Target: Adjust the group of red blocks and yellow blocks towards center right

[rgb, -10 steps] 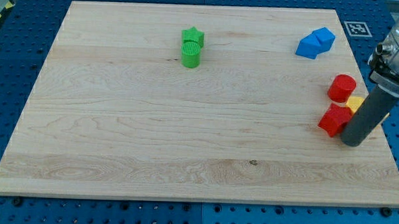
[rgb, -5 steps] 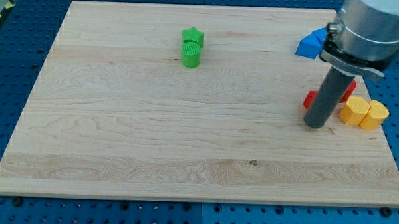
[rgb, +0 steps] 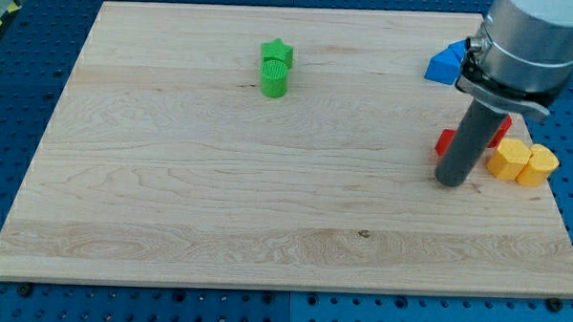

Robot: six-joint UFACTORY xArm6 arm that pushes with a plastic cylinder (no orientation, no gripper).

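- The red and yellow blocks sit together at the middle of the right side of the wooden board (rgb: 170, 205), so I think most of the job is done.
- The two yellow blocks (rgb: 522, 162) touch each other, close to the right edge.
- The red blocks (rgb: 446, 142) are just left of the yellow ones. My rod covers most of them, so I cannot tell their shape or how many there are. A bit of red shows on each side of the rod.
- My tip (rgb: 449, 181) rests on the board on the near side of the red blocks, at their left. I cannot tell if it touches them.
- My rod is bare. It has nothing to open or close, and it holds nothing. It can only push.
- What may be left is a small nudge, if the group needs to be tighter or better placed.
- The blue blocks (rgb: 449, 61) are at the far right, not far from the group. A push toward the far side could bump them.
- The green blocks (rgb: 275, 68), a star and a round one, are far off to the left and not in the way.
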